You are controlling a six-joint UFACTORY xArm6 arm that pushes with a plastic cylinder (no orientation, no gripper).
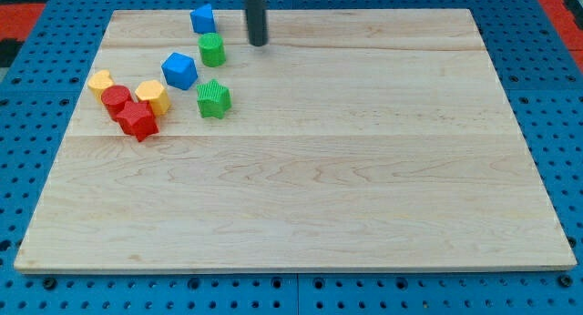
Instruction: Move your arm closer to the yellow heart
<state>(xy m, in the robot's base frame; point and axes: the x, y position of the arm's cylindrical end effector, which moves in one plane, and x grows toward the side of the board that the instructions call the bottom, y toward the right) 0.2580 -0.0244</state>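
My tip [260, 44], the lower end of the dark rod that serves as end effector, rests on the wooden table [364, 169] near the view's top edge; it has no jaws, so nothing is spread or pinched, and it touches no block. Nearest, just to its left, sits a green block [211, 50], with a blue block [202, 19] up-left of it. Farther down-left are a blue cube [179, 71] and a ribbed green block [213, 98]. Beyond those lie a yellow block [153, 96], two touching red blocks [116, 100] [138, 120], and farthest left another yellow block [100, 82]; which is the heart I cannot tell.
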